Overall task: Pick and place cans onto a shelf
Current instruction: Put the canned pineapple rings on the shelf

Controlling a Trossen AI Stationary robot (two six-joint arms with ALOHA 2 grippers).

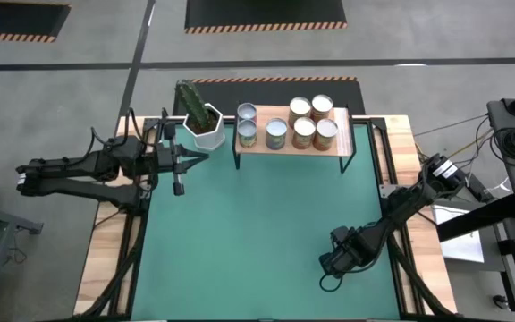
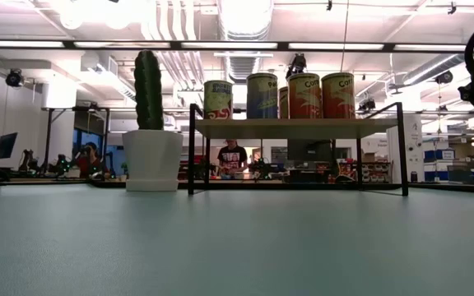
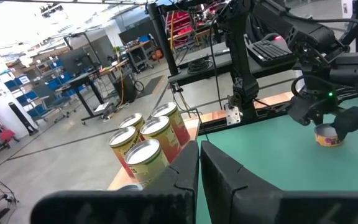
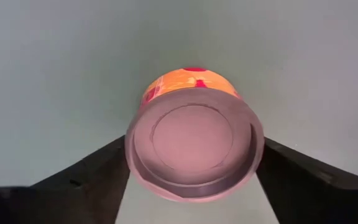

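Several cans (image 1: 289,125) with silvery tops stand on the light-wood shelf (image 1: 345,143) at the table's far side; they also show in the low view (image 2: 303,94). One orange-labelled can (image 4: 194,146) stands on the green mat at the near right, and also shows in the left wrist view (image 3: 328,135). My right gripper (image 1: 333,259) is over it, closing on it. My left gripper (image 1: 206,158) is shut and empty at the far left, beside the cactus pot, pointing toward the table's right edge. My right gripper is closing on the orange can at two opposite sides of its wall (image 4: 132,155), just below the top rim, between its two fingers. The fingers come from above, pointing down. The can is upright with its silvery top up, and its base is on the mat.
A white hexagonal pot with a cactus (image 1: 202,121) stands just left of the shelf, by my left gripper. The shelf's black legs (image 2: 192,148) stand on the mat. The middle and near left of the mat (image 1: 240,233) are bare. People sit in the room beyond (image 2: 233,158).
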